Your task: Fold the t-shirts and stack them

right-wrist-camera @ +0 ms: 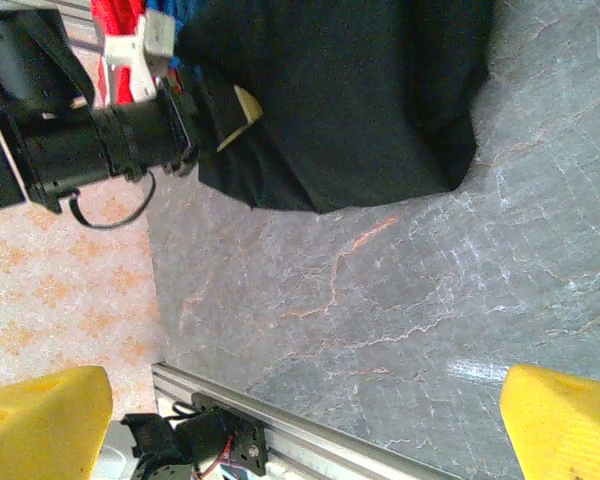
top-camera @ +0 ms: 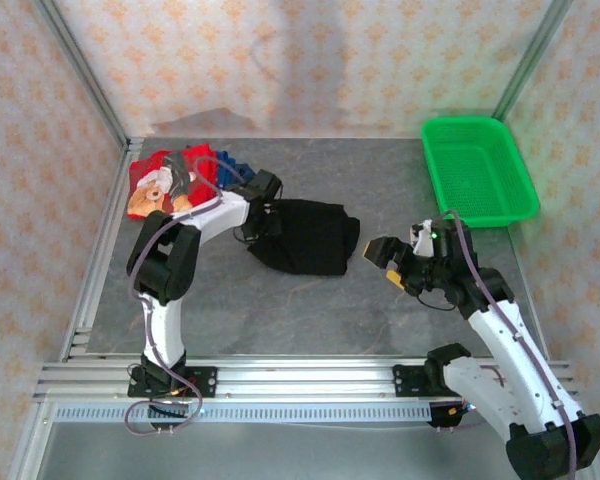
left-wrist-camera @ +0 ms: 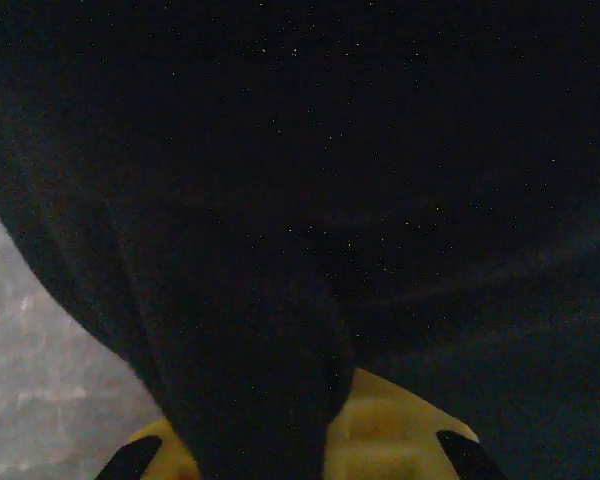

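Lying folded near the middle of the surface (top-camera: 310, 310), your black t-shirt (top-camera: 310, 238) has its left edge pinched by the left fingers (left-wrist-camera: 400, 432), which are closed tight on a fold of the dark cloth. At the far left corner, behind the left arm, you have the red t-shirt (top-camera: 158, 185) with its cartoon print, and the blue t-shirt (top-camera: 228, 163) touching its right side. Your right fingers (right-wrist-camera: 565, 418) stand spread wide with nothing between them, hovering just right of the black t-shirt. The green basket (top-camera: 477, 170) sits at the far right.
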`<state>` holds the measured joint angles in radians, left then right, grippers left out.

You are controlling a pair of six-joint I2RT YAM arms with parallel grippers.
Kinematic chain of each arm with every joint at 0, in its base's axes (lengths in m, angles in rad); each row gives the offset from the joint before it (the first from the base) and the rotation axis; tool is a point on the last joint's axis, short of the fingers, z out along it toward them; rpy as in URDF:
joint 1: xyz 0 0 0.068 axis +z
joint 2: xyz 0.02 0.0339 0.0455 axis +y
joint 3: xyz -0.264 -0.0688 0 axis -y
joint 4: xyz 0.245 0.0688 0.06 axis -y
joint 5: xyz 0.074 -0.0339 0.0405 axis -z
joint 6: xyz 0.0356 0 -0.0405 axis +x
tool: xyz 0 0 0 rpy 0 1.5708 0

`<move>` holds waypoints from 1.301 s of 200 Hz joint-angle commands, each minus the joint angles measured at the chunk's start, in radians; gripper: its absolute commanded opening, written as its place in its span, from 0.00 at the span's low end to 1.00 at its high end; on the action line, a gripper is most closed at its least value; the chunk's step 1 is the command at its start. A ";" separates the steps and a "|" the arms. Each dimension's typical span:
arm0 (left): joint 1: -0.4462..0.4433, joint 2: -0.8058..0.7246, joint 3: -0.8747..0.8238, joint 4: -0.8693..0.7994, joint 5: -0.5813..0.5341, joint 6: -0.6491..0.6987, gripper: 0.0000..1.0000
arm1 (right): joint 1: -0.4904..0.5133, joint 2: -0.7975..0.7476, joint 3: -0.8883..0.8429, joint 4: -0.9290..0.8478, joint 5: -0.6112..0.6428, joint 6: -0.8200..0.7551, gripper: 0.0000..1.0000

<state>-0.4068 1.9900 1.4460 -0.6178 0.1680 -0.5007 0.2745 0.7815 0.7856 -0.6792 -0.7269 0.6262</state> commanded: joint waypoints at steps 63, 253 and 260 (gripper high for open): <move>0.041 0.145 0.689 -0.406 -0.290 0.346 0.00 | 0.006 0.014 0.014 0.107 -0.009 0.053 0.99; 0.248 0.104 1.111 -0.521 -0.259 0.541 0.00 | 0.008 0.096 0.016 0.164 0.009 0.081 0.99; 0.262 0.097 1.110 -0.521 -0.255 0.538 0.00 | 0.007 0.101 0.018 0.162 0.008 0.078 0.99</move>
<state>-0.1886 2.1872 2.5107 -1.1633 -0.1020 0.0280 0.2745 0.8730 0.7853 -0.5449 -0.7223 0.7033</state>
